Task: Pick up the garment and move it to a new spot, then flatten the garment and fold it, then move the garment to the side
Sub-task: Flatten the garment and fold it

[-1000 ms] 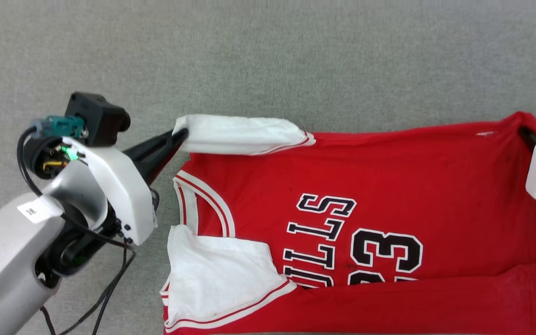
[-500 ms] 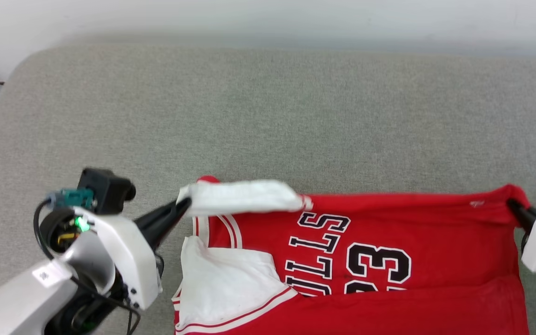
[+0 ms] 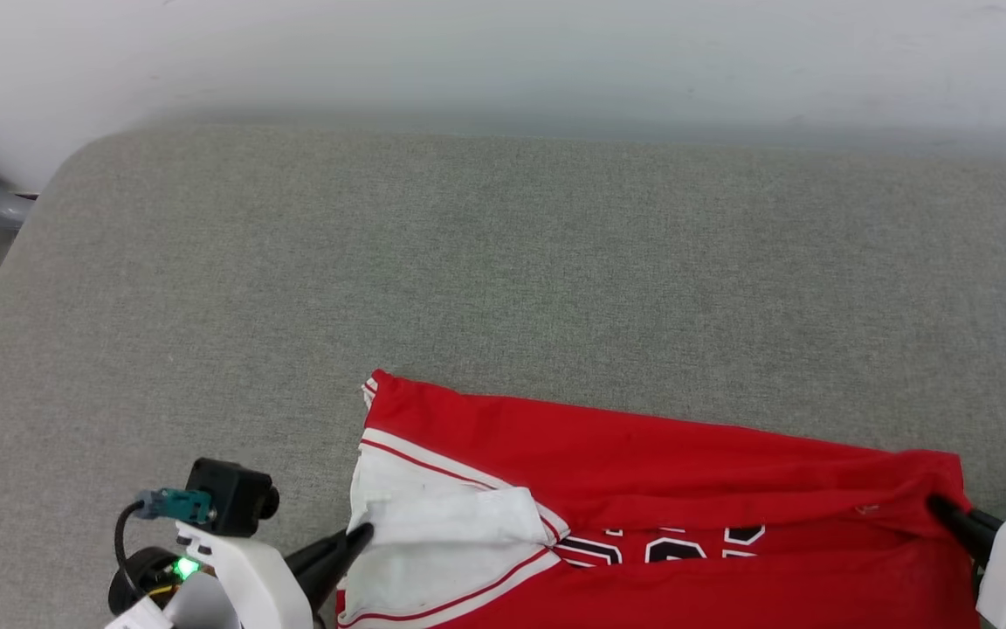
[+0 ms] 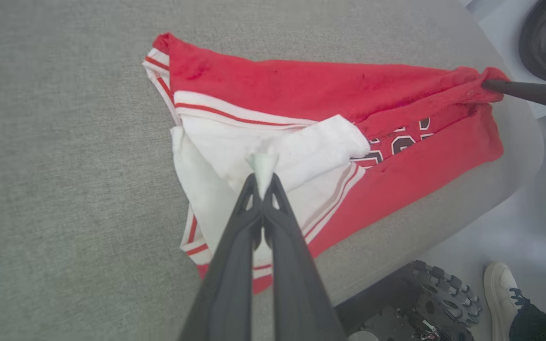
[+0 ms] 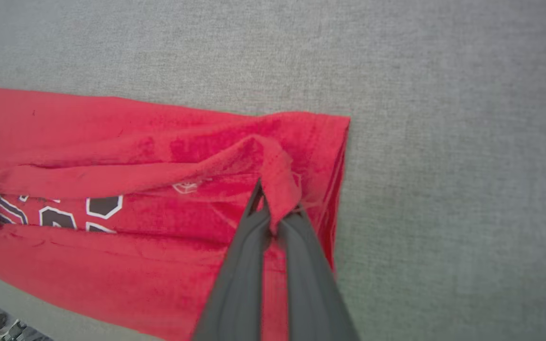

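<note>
Left pincer (image 4: 262,177) is clamped shut. A white tuft of sleeve pokes out between its dark fingertips, dead centre of the left wrist view. In the head view it sits at the lower left, tips pressed into the edge of that white sleeve.

Over to the right pincer (image 5: 273,208), closed as well and biting a bunched red corner of the hem in the middle of the right wrist view. In the head view that grip is at the lower right edge of the frame.

Between the two lies the garment (image 3: 643,445) — red body, white sleeves with red-striped trim — stretched along the bottom of the head view on the grey table (image 3: 503,262), with the sleeve end at left and the hem at right. The gripped sleeve rests on top of the other white sleeve. A long red flap from the far edge is doubled toward the near side, and a red band overlaps from below, so only a thin strip of the black, white-outlined lettering peeks out between them.

The table spreads wide above the garment, up to a pale wall (image 3: 503,52) across the top. In the lower right of the left wrist view, a person's white shoe (image 4: 498,284) stands on the floor beyond the table's edge.
</note>
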You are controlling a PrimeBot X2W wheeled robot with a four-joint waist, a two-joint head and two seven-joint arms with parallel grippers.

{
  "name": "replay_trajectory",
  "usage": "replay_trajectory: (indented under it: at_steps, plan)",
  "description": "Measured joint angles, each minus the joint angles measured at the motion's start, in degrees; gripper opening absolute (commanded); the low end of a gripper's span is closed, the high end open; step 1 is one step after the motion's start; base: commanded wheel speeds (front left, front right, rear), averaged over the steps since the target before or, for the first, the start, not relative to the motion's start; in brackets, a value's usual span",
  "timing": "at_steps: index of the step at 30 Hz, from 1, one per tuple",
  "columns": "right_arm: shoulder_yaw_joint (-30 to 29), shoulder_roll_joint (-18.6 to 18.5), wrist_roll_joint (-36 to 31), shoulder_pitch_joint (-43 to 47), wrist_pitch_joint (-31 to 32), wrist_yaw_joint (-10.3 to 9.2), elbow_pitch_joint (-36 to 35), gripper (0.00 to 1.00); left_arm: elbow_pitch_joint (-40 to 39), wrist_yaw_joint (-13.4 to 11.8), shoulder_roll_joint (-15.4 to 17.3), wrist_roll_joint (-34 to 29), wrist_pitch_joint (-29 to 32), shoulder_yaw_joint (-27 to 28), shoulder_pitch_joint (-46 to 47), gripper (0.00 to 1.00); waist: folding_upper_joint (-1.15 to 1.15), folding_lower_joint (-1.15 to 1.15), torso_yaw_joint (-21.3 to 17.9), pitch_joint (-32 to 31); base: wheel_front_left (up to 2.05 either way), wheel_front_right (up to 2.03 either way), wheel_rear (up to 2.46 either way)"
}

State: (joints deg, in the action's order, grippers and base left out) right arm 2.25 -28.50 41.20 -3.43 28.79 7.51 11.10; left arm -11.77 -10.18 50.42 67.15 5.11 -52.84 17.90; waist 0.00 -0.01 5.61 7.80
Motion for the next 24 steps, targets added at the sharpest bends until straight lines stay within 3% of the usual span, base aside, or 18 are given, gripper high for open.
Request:
replay_trajectory:
  at_steps: [15,16,17,18,24]
  plan:
    - [6.5,-6.1,0.1,3.4,-0.1,0.01,-1.2,0.0,9.2,2.0,-2.9,-2.5,0.8,-4.5,-1.5,0.0,0.0,0.0,-0.2,-0.1,0.0,0.0,0.0]
    - [6.9,-6.4,0.0,3.4,-0.6,0.01,-1.1,0.16,9.7,2.2,-3.1,-2.5,1.1,-4.8,-1.5,0.16,0.0,0.0,-0.2,-0.1,0.0,0.0,0.0]
    - [7.2,-6.4,0.0,3.4,-1.0,0.01,-0.8,0.91,10.1,2.5,-3.3,-2.8,1.3,-5.1,-1.5,0.89,0.0,0.0,-0.2,0.0,0.0,0.0,0.0]
    - [7.7,-6.6,0.0,3.4,-1.5,0.01,-0.6,1.0,10.5,2.5,-3.6,-3.1,1.2,-5.2,-1.5,1.0,0.0,0.0,-0.2,0.0,0.0,0.0,0.0]
    - [8.8,-6.9,2.0,3.4,-2.7,0.0,0.8,1.0,12.7,2.6,-4.7,-4.4,-2.1,-4.5,-1.2,1.0,0.0,0.01,-0.3,-0.9,0.0,0.0,0.0]
